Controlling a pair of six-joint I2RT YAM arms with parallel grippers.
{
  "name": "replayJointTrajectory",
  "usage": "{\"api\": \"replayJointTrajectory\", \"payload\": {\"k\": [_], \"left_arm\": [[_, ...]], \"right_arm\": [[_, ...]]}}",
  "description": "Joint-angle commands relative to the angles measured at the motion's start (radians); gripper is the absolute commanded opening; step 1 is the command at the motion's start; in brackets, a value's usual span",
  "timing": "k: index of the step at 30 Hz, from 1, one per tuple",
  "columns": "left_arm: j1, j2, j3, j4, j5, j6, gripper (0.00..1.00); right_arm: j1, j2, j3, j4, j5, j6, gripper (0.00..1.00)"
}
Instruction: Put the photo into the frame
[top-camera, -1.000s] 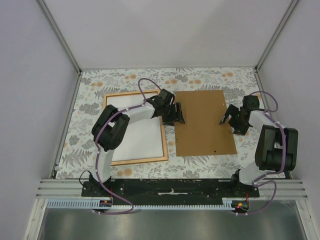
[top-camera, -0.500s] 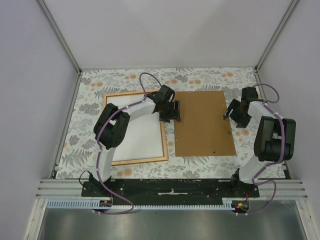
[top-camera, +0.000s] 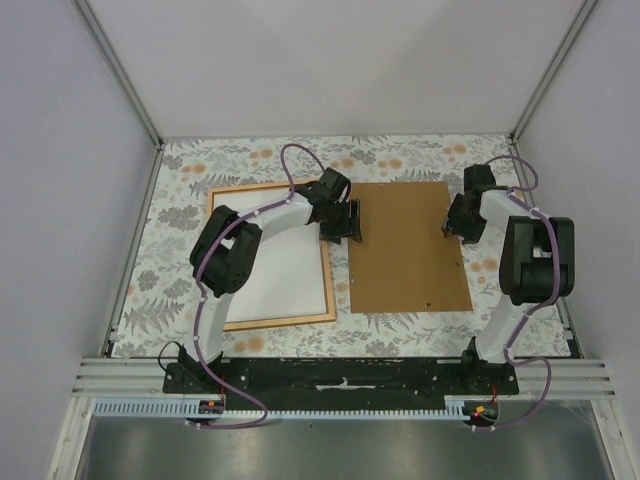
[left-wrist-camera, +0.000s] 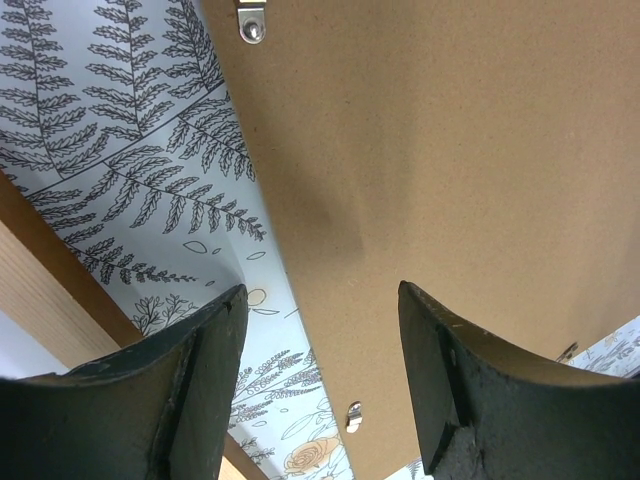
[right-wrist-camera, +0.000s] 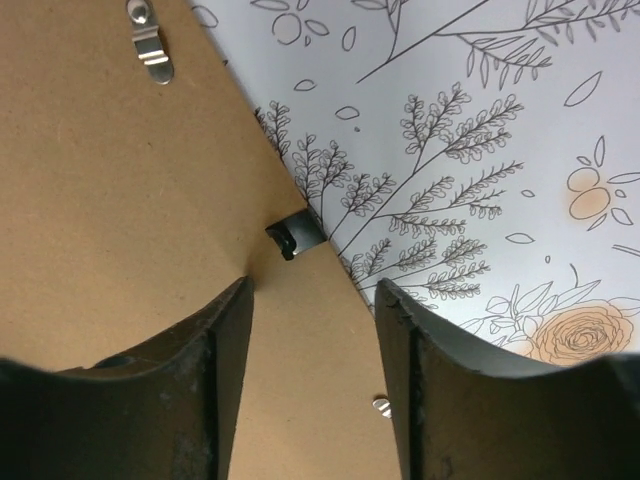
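Note:
The frame (top-camera: 262, 187) lies flat at the left, and the photo (top-camera: 275, 262) lies inside it, white side up. The brown backing board (top-camera: 405, 250) lies flat to its right. My left gripper (top-camera: 345, 222) is open and empty, low over the board's left edge; in the left wrist view the gripper (left-wrist-camera: 320, 380) straddles that edge, with board (left-wrist-camera: 430, 150) on the right and the frame's wood (left-wrist-camera: 40, 290) at lower left. My right gripper (top-camera: 452, 222) is open and empty at the board's right edge; in the right wrist view the gripper (right-wrist-camera: 312, 370) straddles that edge.
The floral tablecloth (top-camera: 400, 155) covers the table, with metal posts at the far corners. Small metal tabs (left-wrist-camera: 250, 20) sit along the board's edges. A black clip (right-wrist-camera: 295, 232) and a metal tab (right-wrist-camera: 152, 52) sit on its right edge.
My right gripper has moved away from me and in to the board's right edge. My left gripper has shifted slightly farther along the board's left edge. Frame, photo and board have not moved.

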Motion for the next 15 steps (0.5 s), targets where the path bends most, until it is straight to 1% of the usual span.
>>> {"api": "replayJointTrajectory", "payload": {"k": [1,5,9,12,15], "left_arm": [[0.002,0.044,0.015,-0.015,-0.011,0.036,0.69],[0.003,0.052,0.017,-0.012,-0.006,0.037,0.69],[0.006,0.051,0.012,-0.012,-0.009,0.040,0.68],[0.009,0.052,0.006,-0.012,-0.001,0.048,0.68],[0.009,0.067,0.006,0.007,0.058,0.052,0.67]], "right_arm": [[0.020,0.022,0.054,-0.012,0.074,-0.022,0.57],[0.038,0.040,0.082,-0.024,0.122,-0.031,0.52],[0.040,0.066,0.100,-0.048,0.133,-0.034,0.45],[0.040,0.057,0.077,-0.044,0.133,-0.042,0.45],[0.040,0.077,0.076,-0.044,0.094,-0.051,0.45]]}}
